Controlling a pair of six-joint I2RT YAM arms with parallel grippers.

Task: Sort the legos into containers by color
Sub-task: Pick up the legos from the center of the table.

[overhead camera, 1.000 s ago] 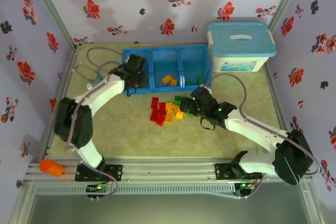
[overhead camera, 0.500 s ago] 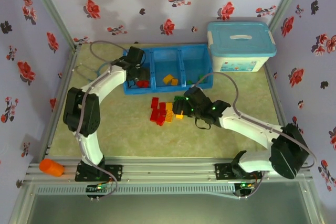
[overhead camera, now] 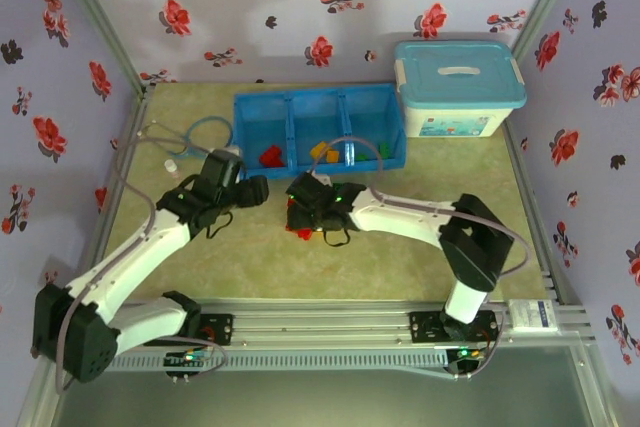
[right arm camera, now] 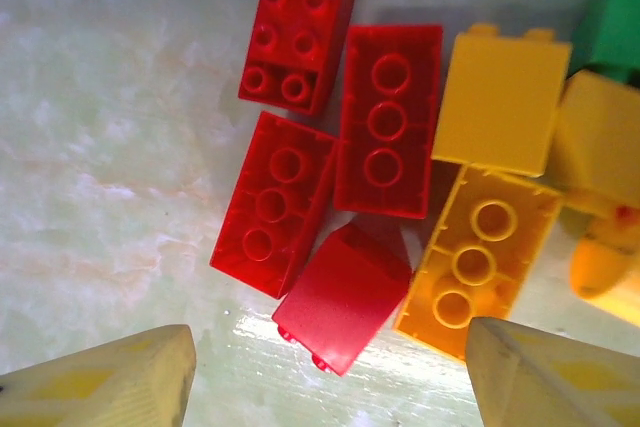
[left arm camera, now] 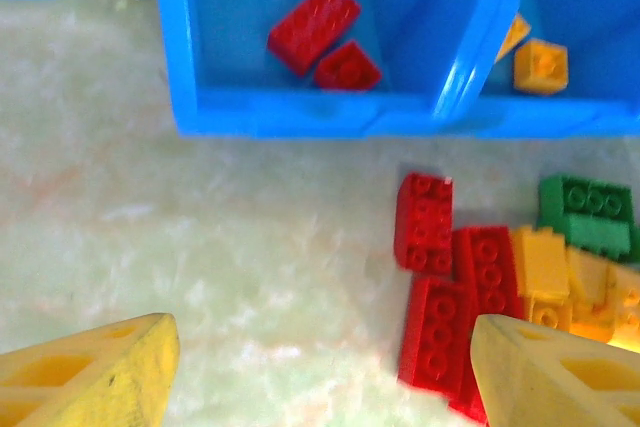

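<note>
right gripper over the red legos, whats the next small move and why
Probably lower the right gripper a little and close on the tilted red brick between its open fingers. That brick lies at the edge of the pile, and the tray's left compartment already holds red bricks.

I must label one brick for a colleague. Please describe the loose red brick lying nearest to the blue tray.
Find the blue tray, then the pile of loose bricks on the table before it. The red brick lies at the pile's corner nearest the tray. Only it shows two rows of studs; the red neighbours show hollow undersides or a smooth face.
</note>
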